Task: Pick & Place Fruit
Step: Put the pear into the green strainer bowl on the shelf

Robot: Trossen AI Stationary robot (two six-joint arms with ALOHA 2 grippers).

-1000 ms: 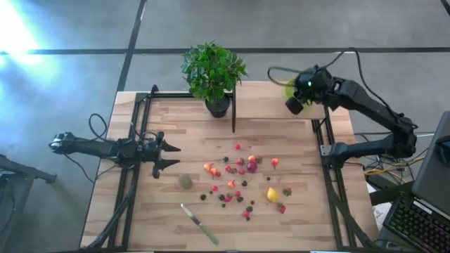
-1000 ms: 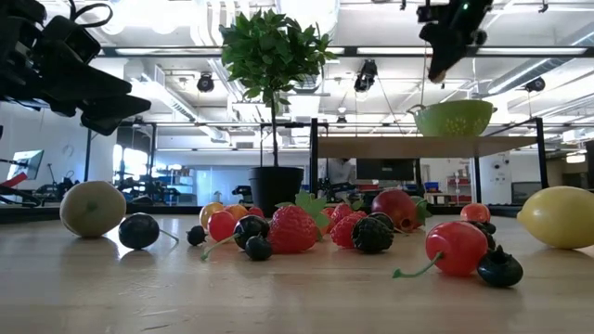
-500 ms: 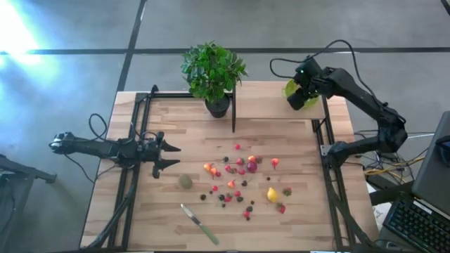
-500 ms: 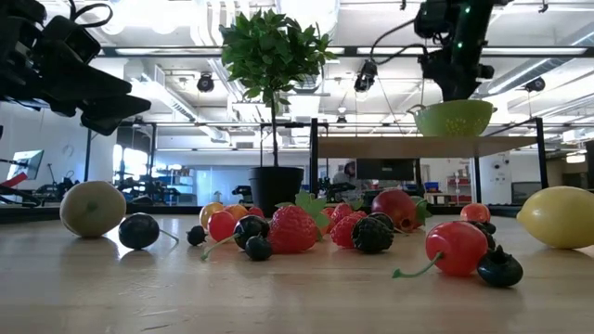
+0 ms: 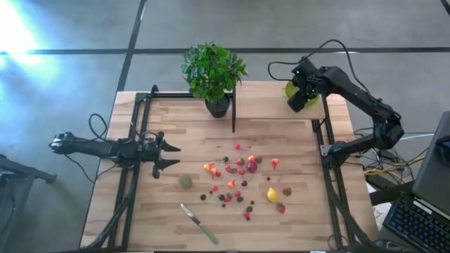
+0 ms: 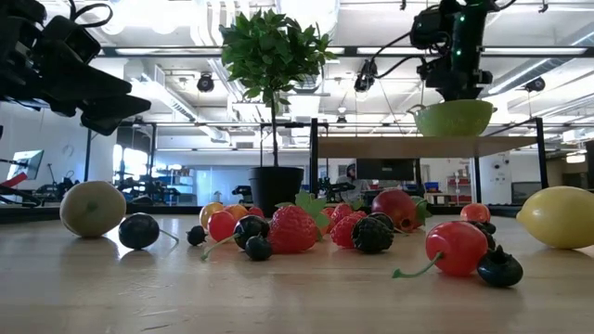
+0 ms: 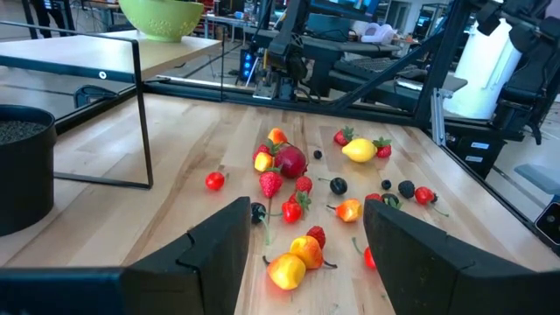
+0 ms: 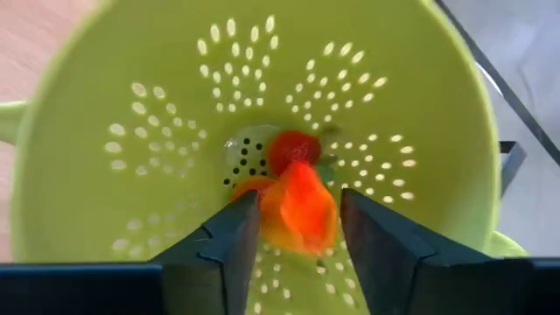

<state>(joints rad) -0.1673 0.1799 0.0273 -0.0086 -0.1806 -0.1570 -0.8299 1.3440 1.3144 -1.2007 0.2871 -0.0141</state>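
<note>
Small toy fruits point(image 5: 239, 179) lie scattered on the wooden table: red and orange berries, dark berries, a yellow lemon point(image 5: 271, 194) and a dull-green kiwi-like ball point(image 5: 185, 181). My right gripper point(image 5: 304, 98) points down into the lime-green bowl point(image 6: 455, 118), which stands on a raised shelf at the table's far right corner. It is opening to let go of an orange-red fruit point(image 8: 297, 210). One red fruit point(image 8: 293, 149) lies on the bowl's bottom. My left gripper point(image 5: 169, 156) hovers open and level at the table's left side, left of the fruits. My right gripper is letting go of the orange-red fruit point(image 8: 302, 223) between its two fingers point(image 8: 232, 241), coming from above and pointing down. The fruit is lifted clear, just above the bowl's perforated bottom point(image 8: 254, 166). It shows blurred, so which part of it the fingers are on cannot be told.
A potted plant point(image 5: 213, 70) stands at the far edge, with a thin black upright frame point(image 5: 233, 109) beside it. A green-handled knife point(image 5: 199, 223) lies near the table's near edge. Black rails run along both sides of the table.
My right gripper has swung from beside the bowl to right over it, tipped to point down, and sunk toward the bowl's rim. The left arm and the fruits on the table have stayed where they were.
</note>
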